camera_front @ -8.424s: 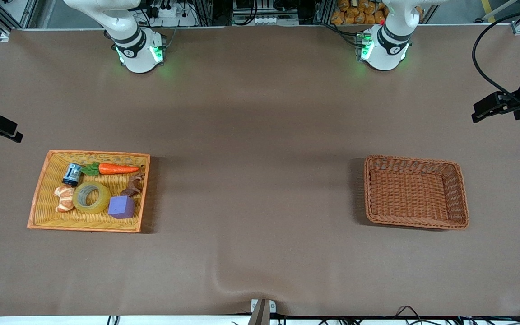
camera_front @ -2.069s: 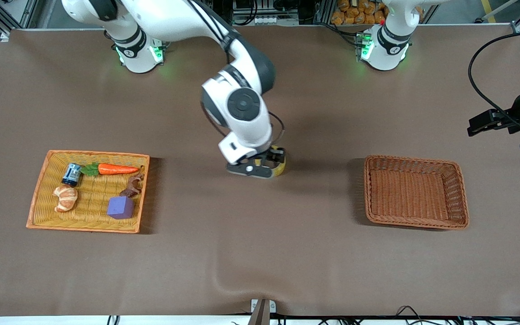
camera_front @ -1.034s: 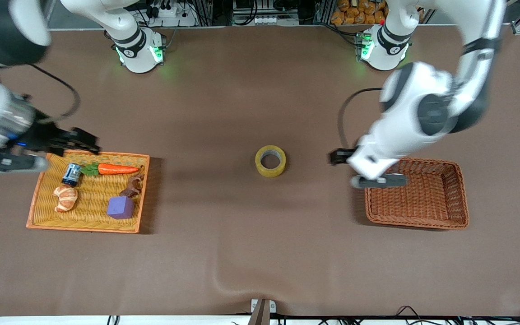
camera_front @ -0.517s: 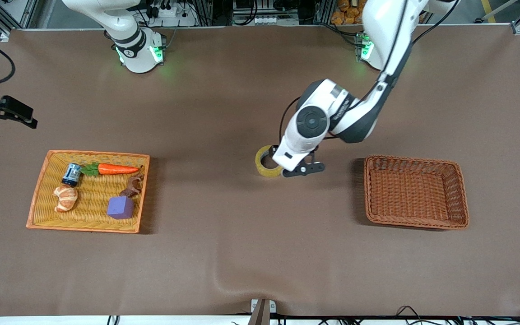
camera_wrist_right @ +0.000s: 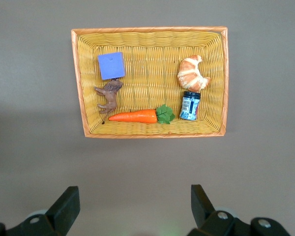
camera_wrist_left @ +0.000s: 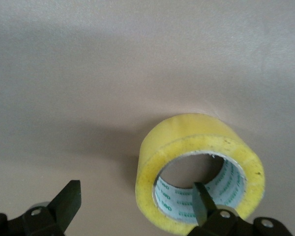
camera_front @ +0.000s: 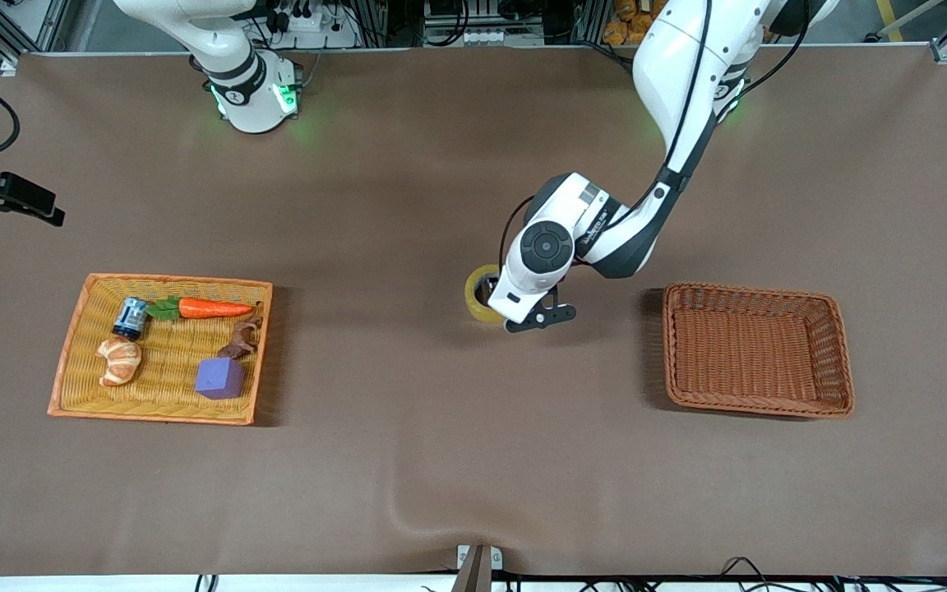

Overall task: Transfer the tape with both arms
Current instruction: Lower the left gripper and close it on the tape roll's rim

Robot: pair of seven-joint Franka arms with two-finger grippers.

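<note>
The tape, a yellow roll with a grey core, lies flat on the brown table at mid-table, between the two baskets. My left gripper is down at the roll and open. In the left wrist view the tape sits in the lower right. One finger is inside the ring's hole and the other finger is outside, so the jaws straddle the roll's wall without closing on it. My right gripper is open and empty, held high at the right arm's end of the table; its own view shows its jaws wide.
A yellow basket at the right arm's end holds a purple cube, a carrot, a croissant, a can and a brown figure. A brown wicker basket stands at the left arm's end.
The right arm carried the tape from the yellow basket to mid-table, let go and withdrew. The left arm came in and has now sunk lower over the roll.
</note>
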